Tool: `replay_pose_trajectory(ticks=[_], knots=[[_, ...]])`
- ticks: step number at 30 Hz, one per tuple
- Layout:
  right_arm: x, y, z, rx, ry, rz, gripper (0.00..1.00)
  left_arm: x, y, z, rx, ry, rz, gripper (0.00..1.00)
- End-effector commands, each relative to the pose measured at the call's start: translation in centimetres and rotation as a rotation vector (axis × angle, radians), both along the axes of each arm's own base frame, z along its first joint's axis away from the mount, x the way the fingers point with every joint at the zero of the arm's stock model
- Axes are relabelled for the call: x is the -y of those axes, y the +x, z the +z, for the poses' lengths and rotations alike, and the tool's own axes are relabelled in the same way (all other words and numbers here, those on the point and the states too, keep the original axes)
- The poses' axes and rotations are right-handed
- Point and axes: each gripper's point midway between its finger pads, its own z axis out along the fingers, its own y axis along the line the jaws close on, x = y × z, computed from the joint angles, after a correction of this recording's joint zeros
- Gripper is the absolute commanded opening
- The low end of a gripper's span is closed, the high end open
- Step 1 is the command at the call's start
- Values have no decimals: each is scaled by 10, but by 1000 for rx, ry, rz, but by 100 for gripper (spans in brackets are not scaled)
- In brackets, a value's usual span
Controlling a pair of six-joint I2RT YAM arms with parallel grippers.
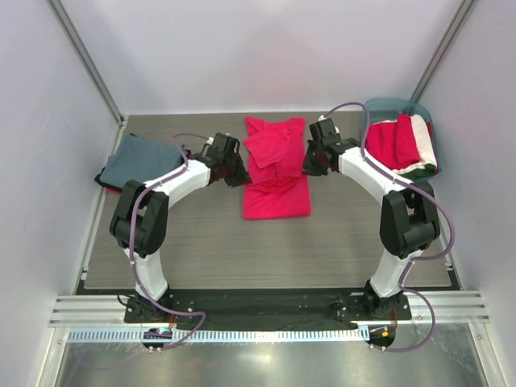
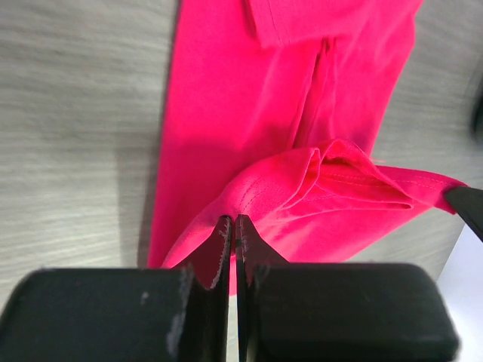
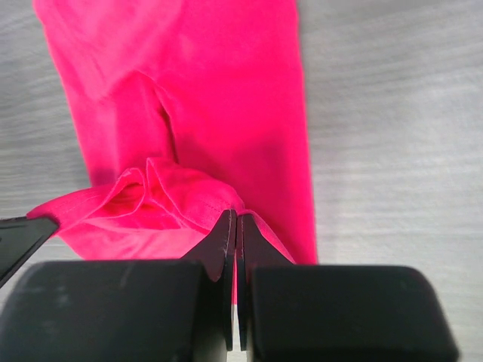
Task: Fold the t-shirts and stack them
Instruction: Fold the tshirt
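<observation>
Gripping the red shirt (image 1: 276, 197) from both sides, with the left gripper (image 2: 230, 226) clamped fully shut on a raised pinch of one edge and the right gripper (image 3: 230, 222) clamped just as tight on the opposite edge. Between the two, lifted cloth bunched and sagging; below and ahead of the fingertips, the rest of the shirt flat on the table (image 1: 201, 242). Looks like mid-fold, so carry both pinches at one height and one pace, or expect a skewed crease. First draw the grippers gently apart to take the slack out of the bunched span, without dragging the flat part across the table. Lower the held edge onto the flat cloth beneath, square over its side edges, and only then let go. Rise straight up on release to avoid snagging the top layer. Once folded, take it to the stack, probably the blue-grey shirt (image 1: 139, 159) lying folded out past the left gripper's outer side. Leave alone for now the red and white shirts (image 1: 399, 143) heaped in the tub (image 1: 387, 105) out past the right gripper's outer side.
</observation>
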Motion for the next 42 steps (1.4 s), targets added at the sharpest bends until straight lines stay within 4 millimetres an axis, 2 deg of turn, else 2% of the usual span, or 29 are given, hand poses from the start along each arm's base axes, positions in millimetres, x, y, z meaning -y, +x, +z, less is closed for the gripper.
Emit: replay_pose_trajectory(ticks=[1,2,5,6,8,9,11,12,13,15,16,17,18,20,21,22,23,24,25,26,27,29,30,31,32,33,35,36,42], knots=[[-7,24,22,69,30,26,1,-2,25,15,56,-17,15,0],[-6,27,20,67,28,24,1,-3,27,8,39,-17,18,0],[-4,41,12,55,28,16,1,-2,43,10,44,-42,20,0],[-3,49,8,54,24,12,2,0,47,2,29,-50,13,0],[2,58,3,46,23,-8,1,4,62,5,54,-56,1,3],[3,64,-1,41,22,-15,2,4,66,-7,32,-50,1,5],[7,71,-4,43,19,-33,4,5,79,-1,47,-66,2,13],[5,75,-4,47,26,-32,7,4,82,-4,41,-70,3,19],[4,77,-11,33,24,-35,27,6,86,-5,37,-81,-1,40],[7,77,-13,33,20,-47,58,6,87,-5,40,-81,-11,63],[8,77,-6,51,24,-54,65,3,85,-1,49,-78,-10,84],[9,78,-4,67,24,-58,70,0,84,1,58,-66,-1,94],[11,75,-6,66,14,-59,71,-2,84,5,80,-59,-1,98],[17,71,9,102,-1,-68,72,-11,76,16,108,-42,11,100],[21,64,5,95,-10,-71,73,-13,74,24,125,-41,12,100],[22,60,8,106,-13,-71,72,-18,65,19,112,-29,17,100],[23,58,11,120,-8,-69,72,-19,60,34,141,-39,17,100],[26,46,15,127,-3,-67,72,-20,56,38,153,-46,17,100],[24,39,15,122,16,-50,72,-23,43,26,124,-32,12,99],[24,32,17,126,28,-48,70,-23,34,39,144,-41,7,99],[26,18,15,113,37,-41,64,-23,27,38,145,-41,0,99],[26,4,15,113,57,-40,58,-26,5,28,120,-28,-12,96],[30,-11,0,78,53,-47,53,-28,-2,35,134,-35,-14,96],[26,-20,7,87,86,-27,51,-30,-15,25,104,-35,-20,94],[25,-27,4,77,99,-21,49,-30,-21,24,96,-45,-24,93],[27,-41,-9,41,100,-22,48,-30,-26,28,104,-57,-27,93],[25,-51,-11,43,125,-9,48,-31,-40,19,73,-61,-33,92],[24,-64,-23,8,143,5,48,-31,-46,16,69,-66,-39,90],[17,-89,-44,-27,189,54,46,-19,-60,1,44,-75,-73,79]])
